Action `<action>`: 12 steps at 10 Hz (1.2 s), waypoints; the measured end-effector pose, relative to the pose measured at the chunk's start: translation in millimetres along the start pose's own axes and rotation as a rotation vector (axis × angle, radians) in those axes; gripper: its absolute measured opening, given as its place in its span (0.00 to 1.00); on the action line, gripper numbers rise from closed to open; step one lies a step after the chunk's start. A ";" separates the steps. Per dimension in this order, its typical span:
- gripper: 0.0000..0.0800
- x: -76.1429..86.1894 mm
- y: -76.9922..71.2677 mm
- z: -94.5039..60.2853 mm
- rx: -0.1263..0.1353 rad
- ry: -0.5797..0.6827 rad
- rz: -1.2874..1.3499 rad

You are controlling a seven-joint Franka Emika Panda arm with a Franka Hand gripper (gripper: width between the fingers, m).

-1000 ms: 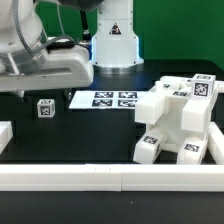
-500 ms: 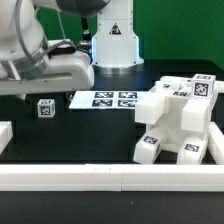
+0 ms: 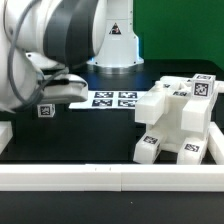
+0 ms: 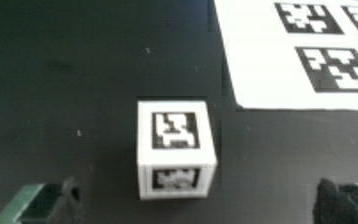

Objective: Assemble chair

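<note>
Gripper (image 4: 197, 192) wide open, empty, poised above the cube (image 4: 172, 149) lying on the table (image 4: 69, 90) beside the marker board (image 4: 309, 50). Best centred over the cube, lowered straight until both fingers (image 4: 46, 196) flank opposite faces, then closed squarely. Worth keeping clear of the board and the part-built chair (image 3: 178, 122) well apart.

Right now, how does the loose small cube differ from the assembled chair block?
The small cube is a single little piece standing alone on the exterior view's left, near the marker board; the chair block is a far larger body of several joined parts on the exterior view's right. The cube shows two tags in the wrist view; the block shows more, on several faces. Both are white plastic with black-and-white square tags.
</note>
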State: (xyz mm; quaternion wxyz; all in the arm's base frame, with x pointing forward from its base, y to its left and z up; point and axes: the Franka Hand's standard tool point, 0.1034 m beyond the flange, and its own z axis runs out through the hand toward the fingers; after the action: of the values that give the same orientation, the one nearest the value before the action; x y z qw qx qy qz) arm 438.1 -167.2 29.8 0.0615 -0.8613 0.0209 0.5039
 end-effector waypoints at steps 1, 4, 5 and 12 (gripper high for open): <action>0.81 1.4 0.9 9.7 0.000 -0.036 0.006; 0.81 3.2 1.7 11.9 -0.001 -0.033 0.015; 0.81 3.2 1.9 12.7 -0.001 -0.035 0.015; 0.50 7.3 6.3 39.0 -0.006 -0.021 0.023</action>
State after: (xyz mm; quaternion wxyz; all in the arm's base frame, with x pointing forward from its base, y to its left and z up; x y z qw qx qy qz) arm 407.3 -168.4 4.0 0.0534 -0.8558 0.0287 0.5138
